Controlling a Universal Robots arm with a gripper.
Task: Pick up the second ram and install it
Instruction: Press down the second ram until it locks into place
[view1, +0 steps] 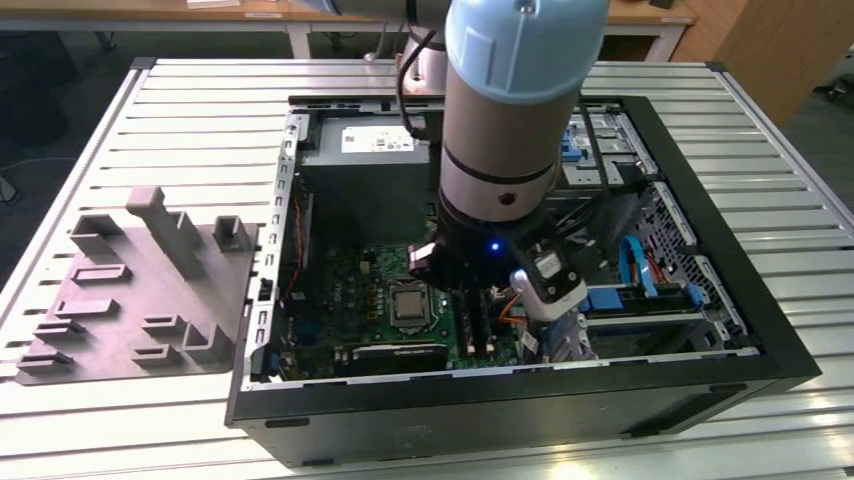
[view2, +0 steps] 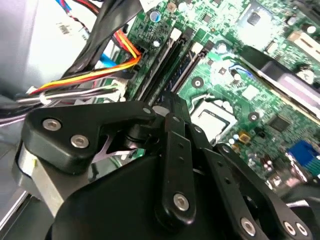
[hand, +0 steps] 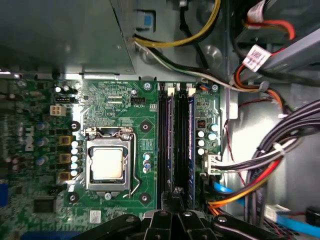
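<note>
In the first wrist view, two thin dark blue sticks stand on edge in the black slot rails of the green motherboard. The second ram is the one whose near end lies under my gripper. The other stick sits one rail over. My gripper's fingers are closed together with their tip at that end of the ram. I cannot tell whether they touch it. In the exterior view the gripper reaches down into the open computer case. In the second wrist view the gripper points at the rails.
The grey moulded holder tray lies on the slatted table at the exterior view's left. A CPU socket sits beside the rails. Bundles of coloured cables crowd the other side. The case walls stand well clear of the arm.
</note>
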